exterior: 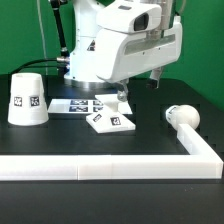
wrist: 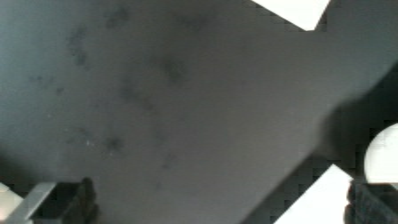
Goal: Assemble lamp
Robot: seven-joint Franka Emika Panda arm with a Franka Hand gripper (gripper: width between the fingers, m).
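Observation:
The white cone shade [exterior: 29, 98] stands upright at the exterior view's left. The flat square lamp base [exterior: 110, 121] lies on the black table near the middle. The round bulb [exterior: 183, 116] lies at the exterior view's right. My gripper [exterior: 157, 79] hangs above the table between the base and the bulb, touching neither. In the wrist view my gripper [wrist: 217, 205] is open, with mostly dark table between its two fingers [wrist: 63, 200]. A rounded white part [wrist: 377, 150] shows by one finger; I cannot tell for sure that it is the bulb.
The marker board [exterior: 85, 103] lies flat behind the base. A white L-shaped rail [exterior: 110, 166] runs along the table's front and up its right side. The white robot pedestal [exterior: 95, 55] stands at the back centre. A white corner [wrist: 295, 9] shows in the wrist view.

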